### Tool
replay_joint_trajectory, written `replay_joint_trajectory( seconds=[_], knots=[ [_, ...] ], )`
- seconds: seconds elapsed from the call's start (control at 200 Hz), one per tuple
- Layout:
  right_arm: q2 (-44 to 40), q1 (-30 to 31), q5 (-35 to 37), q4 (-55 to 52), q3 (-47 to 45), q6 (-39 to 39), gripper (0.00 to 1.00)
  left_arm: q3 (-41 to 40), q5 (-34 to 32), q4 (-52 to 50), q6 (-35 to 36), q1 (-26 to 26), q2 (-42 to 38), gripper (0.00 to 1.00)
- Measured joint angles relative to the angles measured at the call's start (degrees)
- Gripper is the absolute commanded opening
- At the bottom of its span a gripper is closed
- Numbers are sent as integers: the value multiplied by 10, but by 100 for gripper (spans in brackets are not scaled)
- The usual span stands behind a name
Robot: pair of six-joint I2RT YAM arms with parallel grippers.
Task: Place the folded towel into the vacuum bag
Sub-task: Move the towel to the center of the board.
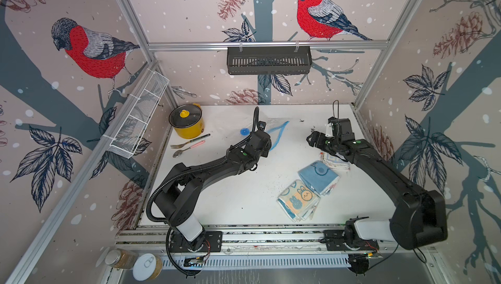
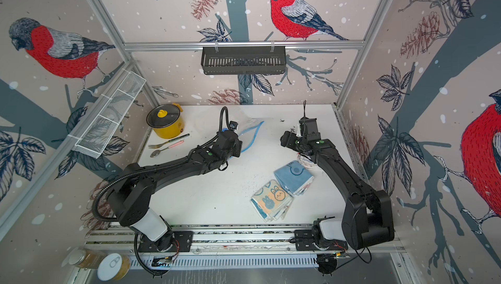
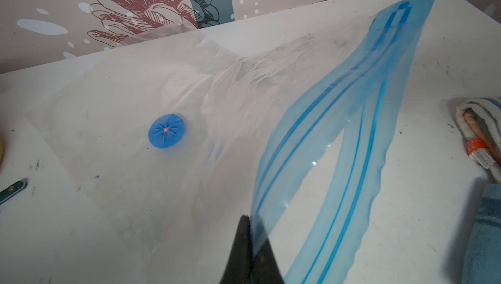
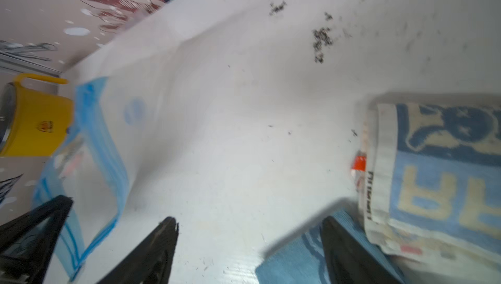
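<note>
One clear vacuum bag (image 3: 168, 84), with one blue zip strip (image 3: 339, 122) and one round blue valve (image 3: 166, 131), is spread at the table's (image 1: 217, 201) far middle, its zip edge pinched by the left gripper (image 3: 250, 242), while three folded towels (image 1: 318, 177) are laid overlapping at right, by the wide-open right gripper (image 4: 249, 223).

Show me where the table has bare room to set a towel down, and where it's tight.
Widest bare patch: front middle of the table, between the left arm and the bunny towel. A smaller gap lies between the vacuum bag and the right gripper. Crowded: the folded towels at right, and the yellow pot, fork and spoon back left.
</note>
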Motion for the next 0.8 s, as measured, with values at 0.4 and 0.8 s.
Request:
replay_joint_trajectory(
  seconds=[0.4,0.8],
  knots=[
    [42,-38,89,-132,4,17,100,-44,26,-22,3,0,-16,0],
    [155,-141,95,-102,52,103,97,-52,-21,-26,21,-51,-39,0]
  ],
)
